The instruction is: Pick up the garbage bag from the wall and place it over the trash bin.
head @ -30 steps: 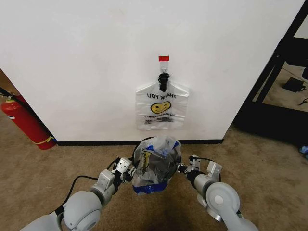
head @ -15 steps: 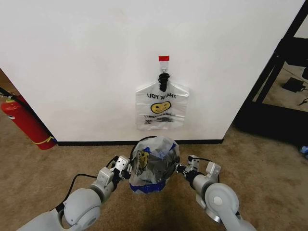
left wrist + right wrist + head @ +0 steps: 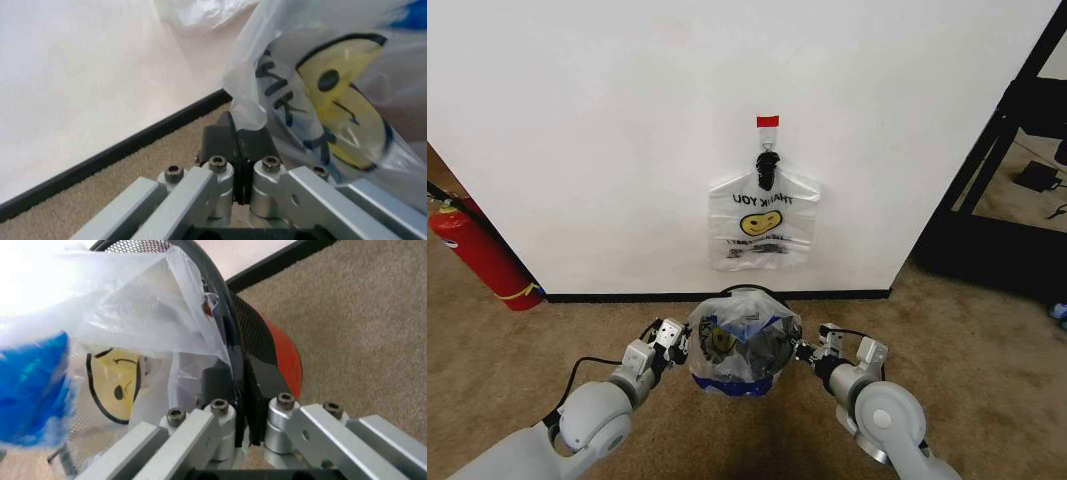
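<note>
A translucent white garbage bag (image 3: 742, 345) with a yellow smiley face is stretched between my two grippers over the black mesh trash bin (image 3: 749, 291), close to the wall (image 3: 577, 150). My left gripper (image 3: 675, 338) is shut on the bag's left edge. The left wrist view shows the bag (image 3: 320, 100) pinched in that gripper (image 3: 241, 150). My right gripper (image 3: 810, 352) is shut on the bin's right edge. In the right wrist view it (image 3: 241, 390) pinches the bin's rim (image 3: 257, 335). Another such bag (image 3: 764, 225) hangs from the black hook (image 3: 767, 165).
A red tape strip (image 3: 768, 121) sits above the hook. A red fire extinguisher (image 3: 477, 255) leans at the wall's left end. A black frame (image 3: 1007, 150) stands at the right. A black baseboard (image 3: 133, 145) meets brown carpet (image 3: 987, 340).
My left gripper has moved outward to the left, pulling the bag's mouth wider. The bag sits lower, and the bin's rim now shows behind it. The right gripper has barely moved.
</note>
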